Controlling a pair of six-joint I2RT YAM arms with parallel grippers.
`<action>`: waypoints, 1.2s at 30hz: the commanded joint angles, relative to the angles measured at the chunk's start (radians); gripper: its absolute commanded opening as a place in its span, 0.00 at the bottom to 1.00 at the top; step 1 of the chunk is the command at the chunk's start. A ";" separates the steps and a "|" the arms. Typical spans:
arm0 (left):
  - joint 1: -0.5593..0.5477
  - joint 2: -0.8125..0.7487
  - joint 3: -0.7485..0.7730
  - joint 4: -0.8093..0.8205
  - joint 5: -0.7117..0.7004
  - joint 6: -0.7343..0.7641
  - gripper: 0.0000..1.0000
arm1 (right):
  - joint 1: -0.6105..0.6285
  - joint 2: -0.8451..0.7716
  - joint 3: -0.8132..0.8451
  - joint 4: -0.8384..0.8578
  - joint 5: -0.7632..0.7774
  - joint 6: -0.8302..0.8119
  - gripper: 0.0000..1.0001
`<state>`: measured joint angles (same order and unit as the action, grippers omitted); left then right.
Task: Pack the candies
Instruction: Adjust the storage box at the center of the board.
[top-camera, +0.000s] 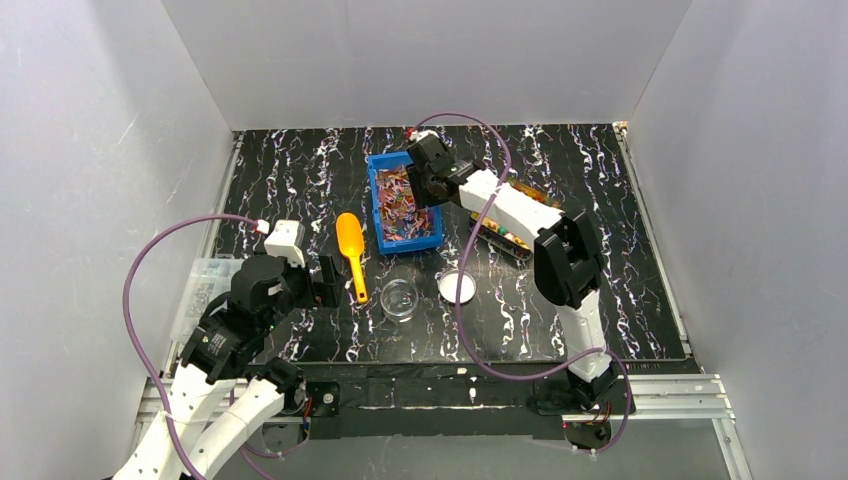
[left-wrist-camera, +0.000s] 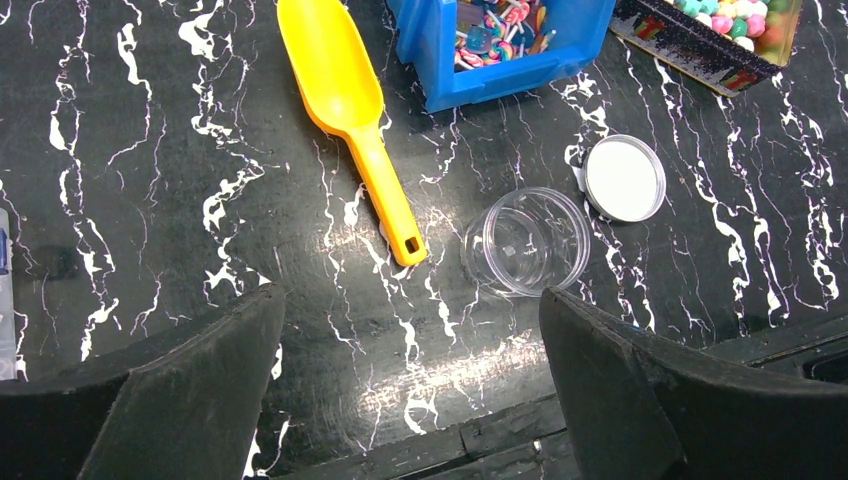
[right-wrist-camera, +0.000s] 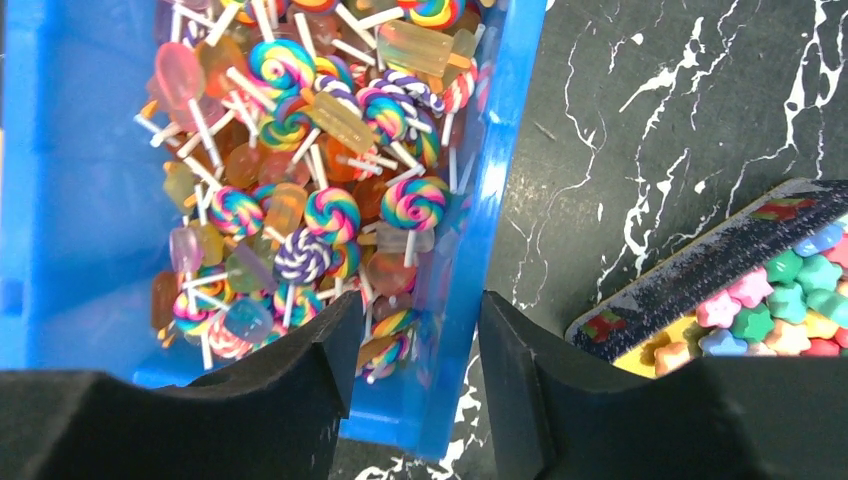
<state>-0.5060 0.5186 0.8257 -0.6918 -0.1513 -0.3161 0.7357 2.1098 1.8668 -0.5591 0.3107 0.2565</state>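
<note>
Candies (right-wrist-camera: 333, 215): glossy swirled discs, translucent bars

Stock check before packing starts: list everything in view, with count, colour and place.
lollipop candies: many, multicoloured swirls and translucent pops on white sticks, in the bin
star-shaped candies: many, pink, green, blue, yellow and orange, in the tray
bin: one, blue, far centre of the table
tray: one, dark glittery rim, right of the bin
scoop: one, yellow, empty, left of the bin
jar: one, clear, open and empty, in front of the bin
lid: one, white, beside the jar
clear container: one, table's left edge
table: one, black with white veins
left fingers: two, black, wide apart, holding nothing
right fingers: two, black, parted over the bin's wall nearest the tray
</note>
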 joint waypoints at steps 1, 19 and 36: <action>-0.003 -0.005 -0.003 -0.020 -0.025 0.000 0.99 | 0.020 -0.136 -0.014 -0.001 0.028 0.001 0.58; -0.003 -0.011 -0.002 -0.022 -0.023 0.000 0.99 | -0.043 -0.409 -0.254 -0.052 0.314 0.192 0.72; -0.004 -0.022 -0.003 -0.021 -0.025 -0.002 0.99 | -0.176 -0.252 -0.280 -0.035 0.281 0.493 0.71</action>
<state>-0.5060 0.5064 0.8257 -0.6975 -0.1577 -0.3157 0.5797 1.8076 1.5723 -0.6037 0.5945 0.6418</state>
